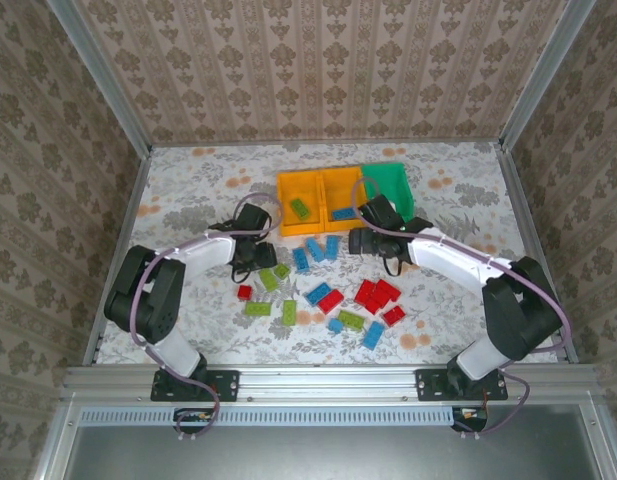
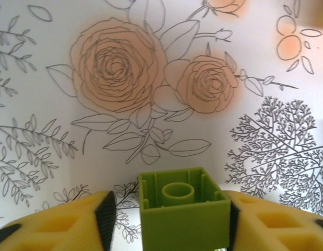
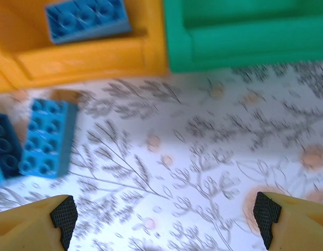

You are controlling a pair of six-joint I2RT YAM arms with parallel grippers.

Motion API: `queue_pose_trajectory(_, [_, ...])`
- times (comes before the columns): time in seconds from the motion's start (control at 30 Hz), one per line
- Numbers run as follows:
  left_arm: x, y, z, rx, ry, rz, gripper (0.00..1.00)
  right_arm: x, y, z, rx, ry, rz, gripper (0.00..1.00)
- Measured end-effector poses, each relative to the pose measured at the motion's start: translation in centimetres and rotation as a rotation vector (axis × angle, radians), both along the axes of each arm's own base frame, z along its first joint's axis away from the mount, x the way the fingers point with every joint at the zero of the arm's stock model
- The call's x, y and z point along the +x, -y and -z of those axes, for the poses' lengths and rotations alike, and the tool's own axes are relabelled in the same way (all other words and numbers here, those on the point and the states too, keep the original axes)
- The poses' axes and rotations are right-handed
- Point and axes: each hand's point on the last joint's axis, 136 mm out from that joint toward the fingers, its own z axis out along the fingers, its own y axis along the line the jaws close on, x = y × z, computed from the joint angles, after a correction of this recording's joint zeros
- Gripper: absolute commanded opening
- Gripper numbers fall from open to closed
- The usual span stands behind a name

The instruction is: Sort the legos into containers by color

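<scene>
Straddling a lime green lego just before the row of containers, off its orange-yellow end, with the left gripper half-spread: touching the brick on one side, parted by a gap from the other pad, so not clamped. Hovering the right gripper close before that same row, where orange bin meets green bin, jaws flung wide, grasping nothing. Showing red, blue and green legos strewn farther out from the row, plus one green and one blue inside it.

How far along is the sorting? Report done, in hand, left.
Done: one green brick in the left orange bin, one blue brick in the middle bin. In hand: left gripper straddles a lime brick, not clamped. Left: the loose pile.
</scene>
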Motion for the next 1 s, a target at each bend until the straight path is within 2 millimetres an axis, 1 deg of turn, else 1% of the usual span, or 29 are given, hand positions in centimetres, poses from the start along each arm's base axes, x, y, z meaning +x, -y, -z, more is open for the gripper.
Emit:
queue_pose_trajectory(0.07, [0.2, 0.2, -0.1, -0.007, 0.005, 0.005, 0.4, -1.1, 0.8, 0.7, -0.012, -0.019, 0.014, 0.91])
queue_pose_trajectory(0.13, [0.4, 0.4, -0.3, -0.013, 0.011, 0.009, 0.35, -2.2, 1.6, 1.3, -0.026, -0.034, 0.029, 0.91])
queue_pose_trajectory(0.27, [0.7, 0.6, -0.5, -0.019, 0.019, 0.016, 0.31, -3.7, 2.8, 1.8, -0.031, -0.043, 0.056, 0.91])
queue_pose_trajectory(0.4, [1.2, 0.9, -1.2, -0.025, 0.033, 0.02, 0.3, -5.0, 3.5, 1.8, -0.02, -0.047, 0.078, 0.91])
queue_pose_trajectory(0.47, [1.9, 1.3, -2.2, -0.031, 0.052, 0.027, 0.31, -5.3, 3.6, 1.8, -0.013, -0.044, 0.086, 0.91])
queue_pose_trajectory(0.53, [3.1, 1.9, -3.8, -0.046, 0.091, 0.037, 0.31, -5.7, 3.9, 2.0, -0.006, -0.046, 0.098, 0.91])
queue_pose_trajectory(0.6, [4.4, 2.6, -5.7, -0.062, 0.137, 0.051, 0.31, -6.3, 4.1, 2.3, -0.002, -0.053, 0.104, 0.91])
queue_pose_trajectory(0.8, [8.8, 5.5, -12.7, -0.124, 0.313, 0.105, 0.31, -7.5, 4.4, 3.2, 0.033, -0.087, 0.141, 0.91])
queue_pose_trajectory(0.83, [9.5, 6.0, -13.5, -0.13, 0.337, 0.117, 0.31, -7.7, 4.4, 3.4, 0.041, -0.093, 0.153, 0.9])
queue_pose_trajectory(0.9, [10.5, 7.0, -14.2, -0.138, 0.363, 0.137, 0.31, -8.0, 4.3, 3.7, 0.059, -0.108, 0.174, 0.9])
queue_pose_trajectory(1.0, [11.9, 8.2, -13.5, -0.136, 0.361, 0.166, 0.32, -8.3, 4.0, 4.0, 0.099, -0.128, 0.206, 0.9])
